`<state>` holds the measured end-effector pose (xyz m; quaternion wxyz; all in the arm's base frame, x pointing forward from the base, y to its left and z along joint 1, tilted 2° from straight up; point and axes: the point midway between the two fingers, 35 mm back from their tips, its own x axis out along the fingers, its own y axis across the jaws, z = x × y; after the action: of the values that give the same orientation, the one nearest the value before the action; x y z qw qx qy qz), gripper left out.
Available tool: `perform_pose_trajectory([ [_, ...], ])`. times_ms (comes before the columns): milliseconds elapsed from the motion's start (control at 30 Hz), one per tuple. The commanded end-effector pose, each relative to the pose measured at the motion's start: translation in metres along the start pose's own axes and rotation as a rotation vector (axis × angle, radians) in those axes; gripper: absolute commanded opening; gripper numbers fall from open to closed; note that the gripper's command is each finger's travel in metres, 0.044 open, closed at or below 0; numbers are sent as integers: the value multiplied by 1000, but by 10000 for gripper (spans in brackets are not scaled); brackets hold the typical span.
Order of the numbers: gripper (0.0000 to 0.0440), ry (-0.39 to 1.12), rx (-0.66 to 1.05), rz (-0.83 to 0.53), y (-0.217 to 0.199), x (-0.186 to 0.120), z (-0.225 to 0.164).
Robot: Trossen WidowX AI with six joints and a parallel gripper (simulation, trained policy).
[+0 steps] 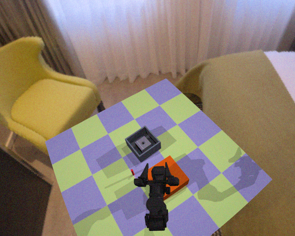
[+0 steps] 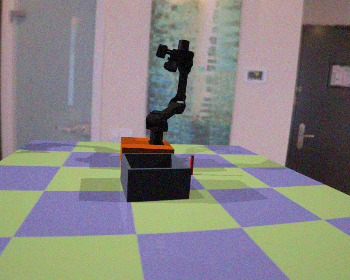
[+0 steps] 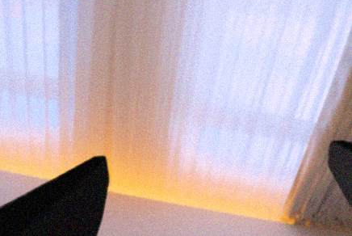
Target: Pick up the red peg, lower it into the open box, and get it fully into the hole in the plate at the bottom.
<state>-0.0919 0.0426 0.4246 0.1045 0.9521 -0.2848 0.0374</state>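
The red peg (image 1: 132,172) (image 2: 192,164) stands upright on the checkered table, beside the dark open box (image 1: 150,153) (image 2: 158,184). In the top view a light grey plate (image 1: 139,144) with a small dark hole lies at the bottom of the box, and the hole shows nothing red. The box wall hides the plate in the exterior view. My gripper (image 1: 156,163) (image 3: 219,161) is open and empty, its two black fingers wide apart. It is raised high above the table, well away from the peg and the box.
An orange block (image 1: 179,173) (image 2: 146,143) lies under the arm, behind the box in the exterior view. The checkered table top (image 1: 115,120) (image 2: 187,255) carries several shadows. A yellow chair (image 1: 55,96) stands beyond the table edge.
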Motion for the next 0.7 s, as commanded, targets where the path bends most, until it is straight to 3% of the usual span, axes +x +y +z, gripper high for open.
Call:
perform_pose_trajectory([
  [0,416,-10,-22,-17,0,6,0],
  [100,440,-63,-81,-81,-1,26,3],
  [667,440,-392,-394,-470,-34,132,49],
])
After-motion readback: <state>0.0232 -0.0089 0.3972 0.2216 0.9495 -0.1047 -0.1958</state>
